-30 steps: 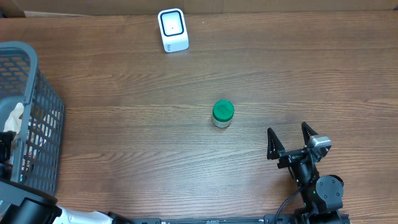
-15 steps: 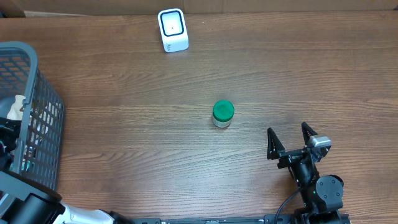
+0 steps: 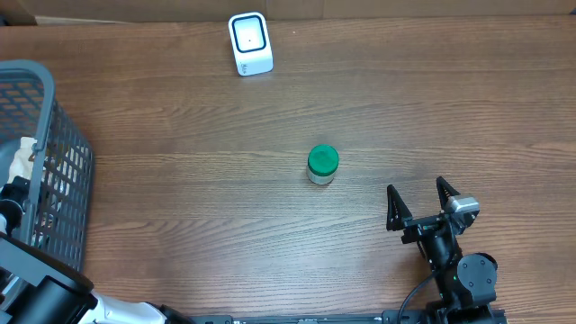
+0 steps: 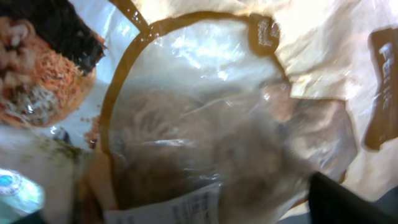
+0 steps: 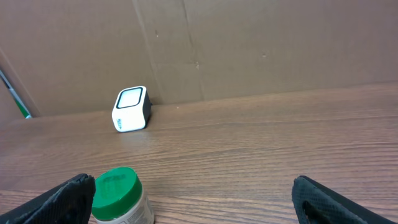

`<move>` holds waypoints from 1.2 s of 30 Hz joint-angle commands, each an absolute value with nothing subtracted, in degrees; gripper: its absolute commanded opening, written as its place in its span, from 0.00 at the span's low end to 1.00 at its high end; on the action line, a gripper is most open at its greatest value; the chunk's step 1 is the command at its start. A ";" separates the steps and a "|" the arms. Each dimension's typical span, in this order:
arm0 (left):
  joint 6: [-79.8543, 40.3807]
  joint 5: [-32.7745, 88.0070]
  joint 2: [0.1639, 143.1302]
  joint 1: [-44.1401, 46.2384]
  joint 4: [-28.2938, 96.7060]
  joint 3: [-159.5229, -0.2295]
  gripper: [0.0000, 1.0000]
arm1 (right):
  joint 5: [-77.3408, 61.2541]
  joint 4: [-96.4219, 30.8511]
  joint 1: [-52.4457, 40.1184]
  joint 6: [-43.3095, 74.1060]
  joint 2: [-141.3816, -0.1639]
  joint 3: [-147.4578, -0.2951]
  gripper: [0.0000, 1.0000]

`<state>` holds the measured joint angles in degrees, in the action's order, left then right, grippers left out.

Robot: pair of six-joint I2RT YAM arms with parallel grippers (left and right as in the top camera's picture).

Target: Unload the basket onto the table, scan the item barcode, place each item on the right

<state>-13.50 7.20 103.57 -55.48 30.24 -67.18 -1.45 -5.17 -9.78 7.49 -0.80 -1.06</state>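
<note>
black right gripper (image 3: 417,191) raised, jaws wide

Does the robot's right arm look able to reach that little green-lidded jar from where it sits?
Probably yes. The right end effector sits open just short of the jar, with only bare table between them and nothing blocking the way.
</note>
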 commanded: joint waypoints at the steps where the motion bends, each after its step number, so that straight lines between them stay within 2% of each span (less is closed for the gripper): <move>1: -14.17 5.32 104.79 -55.46 28.99 -64.60 0.73 | -1.19 -4.82 -9.74 7.42 -0.16 -0.47 1.00; 2: -14.17 5.34 104.79 -55.44 28.29 -64.34 0.69 | -1.19 -4.82 -9.74 7.42 -0.16 -0.47 1.00; 6: -14.17 5.32 104.81 -55.42 24.56 -62.22 0.66 | -1.19 -4.82 -9.74 7.42 -0.16 -0.47 1.00; 7: -14.17 5.34 104.79 -55.42 23.92 -61.71 0.60 | -1.19 -4.82 -9.74 7.42 -0.16 -0.47 1.00; 8: -14.20 5.37 104.81 -55.42 23.44 -61.28 0.45 | -1.19 -4.82 -9.74 7.42 -0.16 -0.47 1.00; 9: -14.20 5.37 104.81 -55.42 23.38 -61.17 0.24 | -1.19 -4.82 -9.74 7.42 -0.16 -0.47 1.00; 11: -14.20 5.56 104.79 -55.42 23.31 -61.21 0.04 | -1.19 -4.82 -9.74 7.42 -0.16 -0.47 1.00; 17: -14.22 9.08 104.64 -55.42 24.77 -62.50 0.04 | -1.19 -4.82 -9.74 7.42 -0.16 -0.47 1.00; 24: -15.53 12.12 100.68 -55.42 33.04 -68.60 0.04 | -1.19 -4.82 -9.74 7.42 -0.16 -0.47 1.00; 30: -18.35 12.08 91.46 -55.42 40.66 -75.24 0.04 | -1.17 -4.82 -9.74 7.42 -0.16 -0.47 1.00; 36: -23.40 12.08 79.35 -55.42 41.30 -76.42 0.04 | -1.19 -4.82 -9.74 7.42 -0.16 -0.47 1.00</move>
<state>-19.73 11.40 84.53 -55.57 41.15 -74.78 -1.45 -5.15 -9.78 7.44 -0.80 -1.06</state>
